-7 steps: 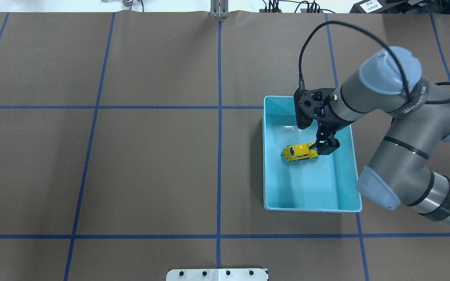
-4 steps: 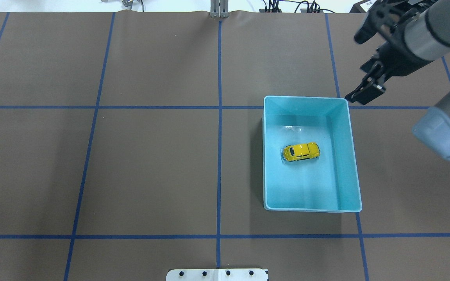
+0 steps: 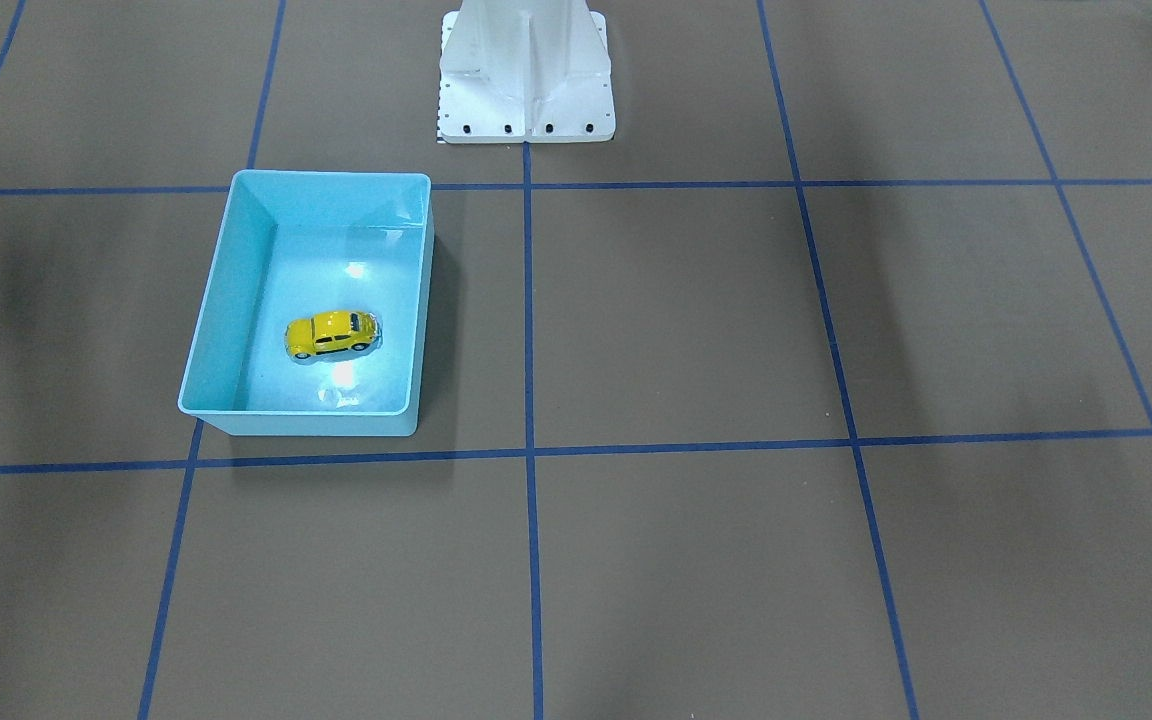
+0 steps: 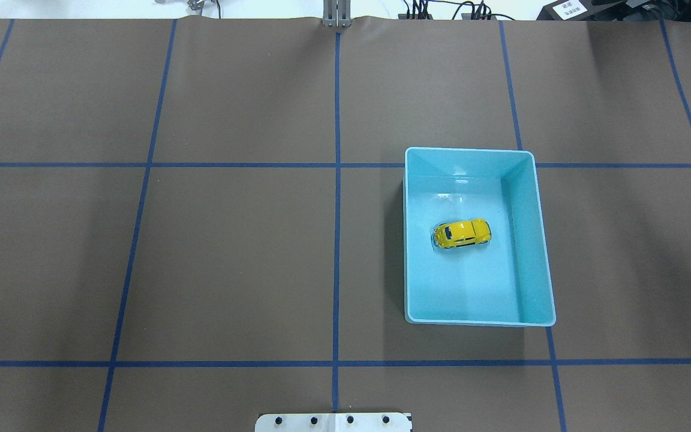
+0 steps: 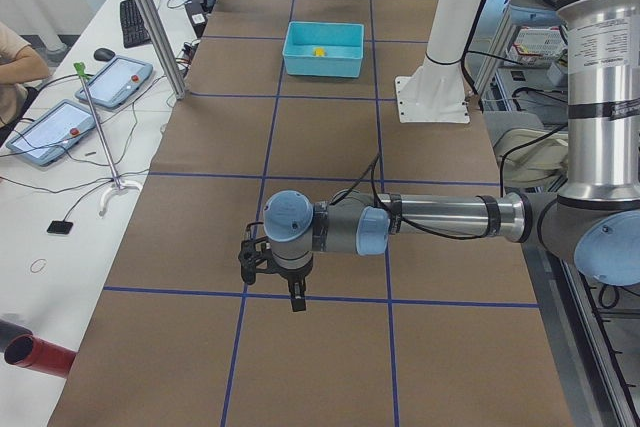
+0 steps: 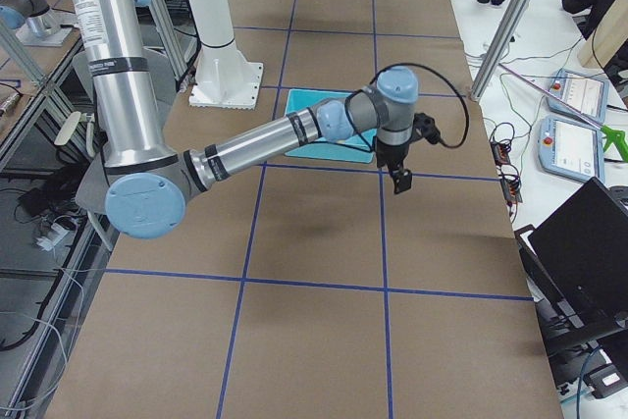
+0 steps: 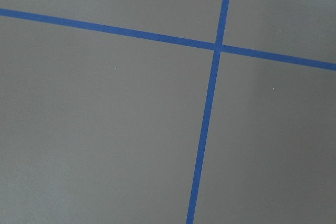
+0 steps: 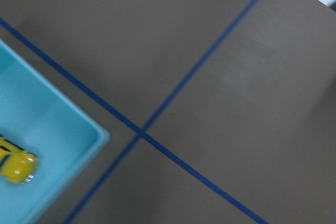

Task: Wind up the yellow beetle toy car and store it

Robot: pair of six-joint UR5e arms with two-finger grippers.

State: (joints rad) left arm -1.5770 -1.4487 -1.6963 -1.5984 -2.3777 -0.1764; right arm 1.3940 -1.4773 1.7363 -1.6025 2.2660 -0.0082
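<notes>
Well, broad brown table (image 4: pixel 231 258) lies all round the blue bin (image 4: pixel 516 240); the glossy yellow beetle toy car (image 4: pixel 462 233) sits upright mid-floor, off every wall; my right gripper (image 6: pixel 400 182) hangs well aside on an outstretched arm, my left gripper (image 5: pixel 296 297) points down; whether either claw is spread I cannot tell.

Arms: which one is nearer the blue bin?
The right one: the right gripper hangs near the blue bin, the left gripper far away down the table.
</notes>
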